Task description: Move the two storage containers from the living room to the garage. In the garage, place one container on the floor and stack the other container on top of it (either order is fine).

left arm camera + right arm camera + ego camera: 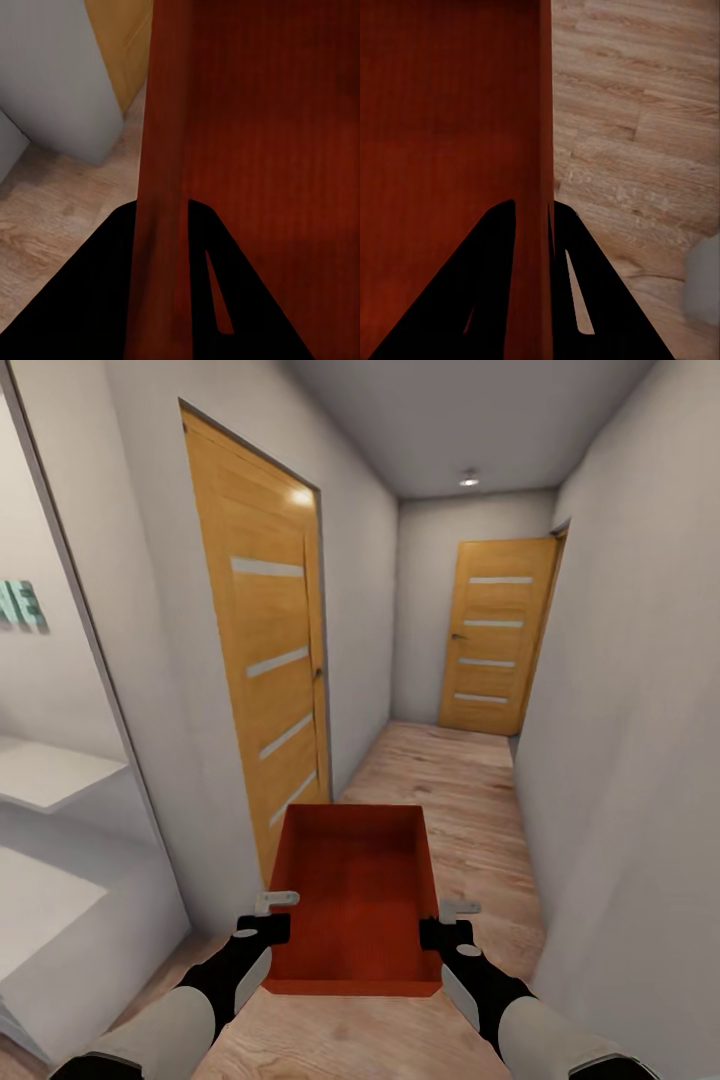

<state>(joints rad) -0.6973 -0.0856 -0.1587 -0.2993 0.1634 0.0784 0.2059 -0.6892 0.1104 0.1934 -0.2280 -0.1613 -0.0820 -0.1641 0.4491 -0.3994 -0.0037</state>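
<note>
I hold one orange-red storage container (355, 890) level in front of me, open side up and empty. My left gripper (278, 905) is shut on its left wall, and my right gripper (455, 910) is shut on its right wall. In the left wrist view the black fingers (97, 285) straddle the thin red wall (161, 150) at my left gripper (161, 206). The right wrist view shows my right gripper (534, 204) pinching the opposite wall (544, 112) the same way. The other storage container, the living room and the garage are out of view.
I am in a narrow hallway with pale grey walls and light wood plank flooring (450, 790). A closed wooden door (270, 660) stands close on the left, and another (495, 650) stands open at the far end. White shelving (50, 770) shows through an opening at the far left.
</note>
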